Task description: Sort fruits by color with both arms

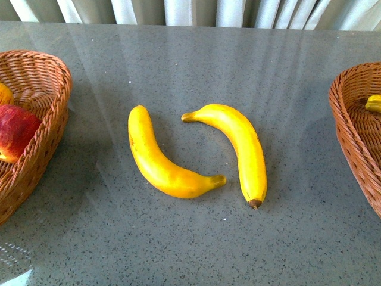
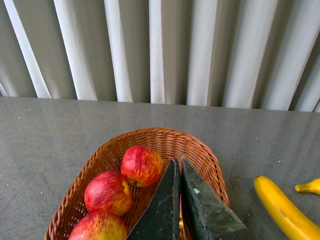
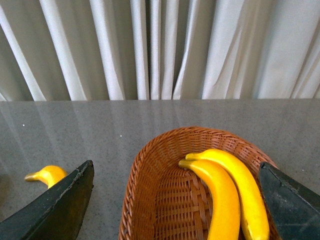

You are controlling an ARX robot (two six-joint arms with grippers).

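Table: your table point(image 1: 196, 53) is grey with tiny specks, and shiny with pale stripes of light.
Middle: you have two yellow fruits lying flat on the bare top, close but not touching.
Left one: the left banana point(image 1: 158, 161) bends like a smile, with its stem end just beside the other one.
Right one: the right banana point(image 1: 241, 146) points its brown tip toward you.
Sides: the left basket point(image 1: 41, 149) and the right basket point(image 1: 357, 143) sit at the two sides of your table, well apart.
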